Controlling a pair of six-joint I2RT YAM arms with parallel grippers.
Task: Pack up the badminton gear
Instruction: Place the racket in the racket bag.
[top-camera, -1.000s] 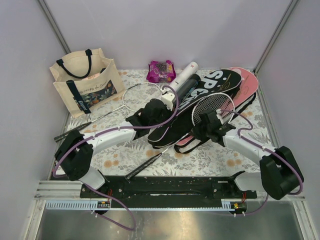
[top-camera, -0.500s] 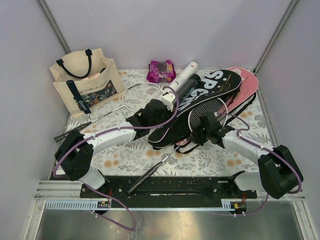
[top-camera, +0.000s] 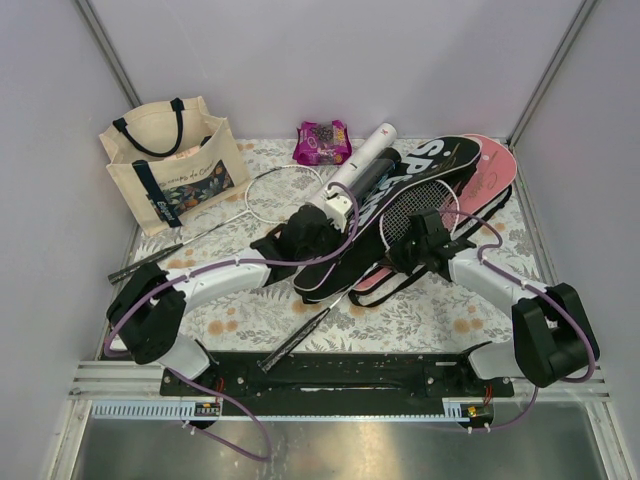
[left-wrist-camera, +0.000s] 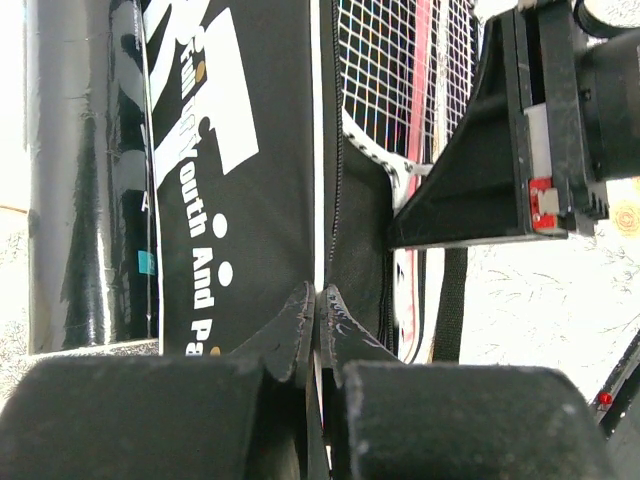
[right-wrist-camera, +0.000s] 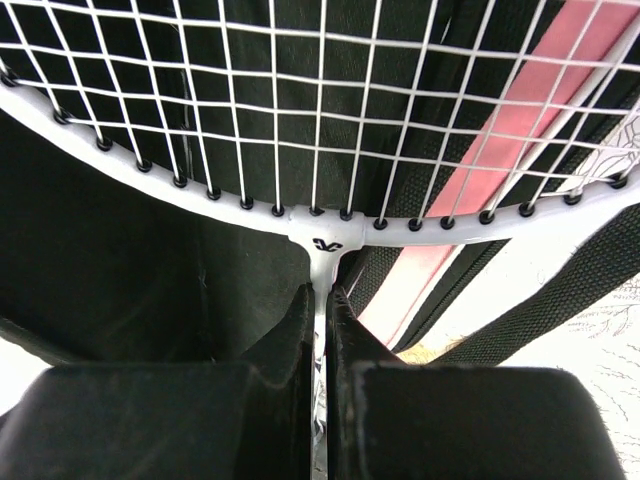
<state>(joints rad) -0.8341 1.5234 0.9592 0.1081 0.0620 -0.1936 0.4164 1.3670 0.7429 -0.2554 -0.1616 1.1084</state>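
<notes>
In the lower centre of the overhead view, the dark handle of the white-framed racket (top-camera: 425, 208) lay on the floral tabletop (top-camera: 240, 310). Its thin shaft ran up and right to the strung head, which rested over the black cover (top-camera: 425, 165). The right pincer (top-camera: 405, 250), right of centre, was clenched on that racket. Its wrist view showed both fingertips (right-wrist-camera: 300, 310) pressed against the white shaft just below the throat, with the strings filling the top of the frame.

Left of it, at the frame's centre, the left pincer (top-camera: 310, 232) was clamped on the black cover's edge. In its own view the fingertips (left-wrist-camera: 295, 320) met over a thin fold of fabric beside the zip, with white lettering above.

Farther back, the pink cover (top-camera: 492, 168) lay under the black one and stuck out at the upper right. The white tube (top-camera: 365, 158) and the black tube (top-camera: 372, 180) lay side by side against the black cover's left edge. The second racket (top-camera: 283, 193) lay flat left of centre, its handle pointing to the lower left. Behind it the cream tote (top-camera: 170, 165) stood upright at the upper left, and the snack packet (top-camera: 322, 142) sat at the far edge — top centre.
</notes>
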